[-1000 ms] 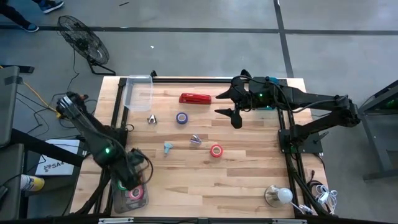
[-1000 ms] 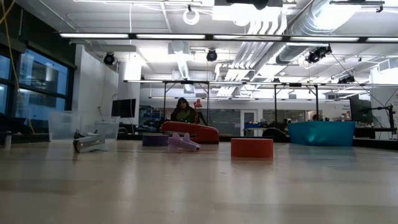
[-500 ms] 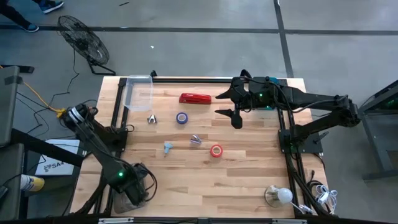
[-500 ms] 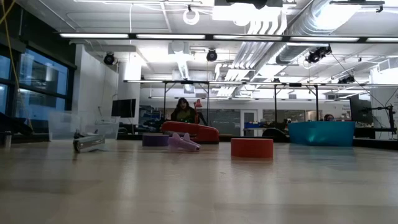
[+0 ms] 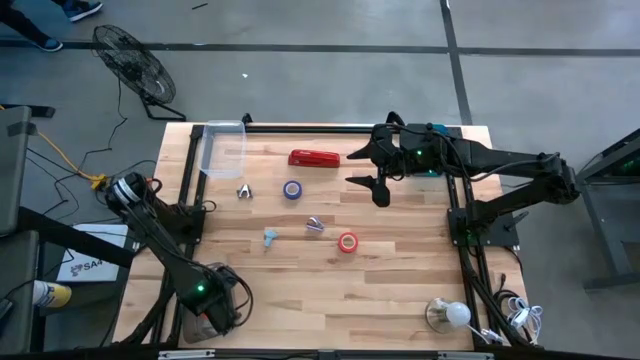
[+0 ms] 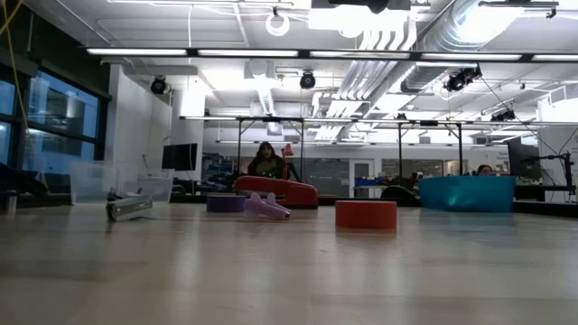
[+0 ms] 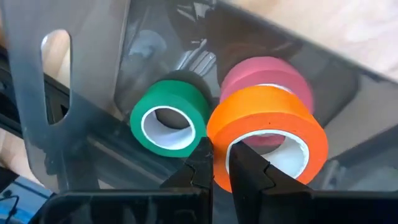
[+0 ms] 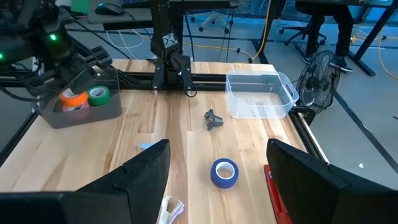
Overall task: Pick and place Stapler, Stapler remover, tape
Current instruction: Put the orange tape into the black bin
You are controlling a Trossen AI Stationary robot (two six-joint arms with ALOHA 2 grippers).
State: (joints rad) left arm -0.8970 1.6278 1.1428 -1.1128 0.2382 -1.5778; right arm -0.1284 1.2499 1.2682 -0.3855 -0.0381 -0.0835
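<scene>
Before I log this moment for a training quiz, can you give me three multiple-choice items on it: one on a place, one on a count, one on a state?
1. Where is the left gripper?
A. Over the grey bin at the table's near left corner
B. Above the stapler
C. Beside the clear container

2. How many tape rolls lie loose on the table, outside the bin?
A. None
B. Two
C. Four

3. How does the right gripper stand?
A. Shut on the stapler
B. Shut on a tape roll
C. Open, holding nothing

Answers:
1 A: the left wrist view shows its fingers on the orange tape roll in the grey bin, by the green roll and pink roll.
2 B: a blue roll and a red roll.
3 C: its fingers are spread near the red stapler, gripping nothing.
</scene>
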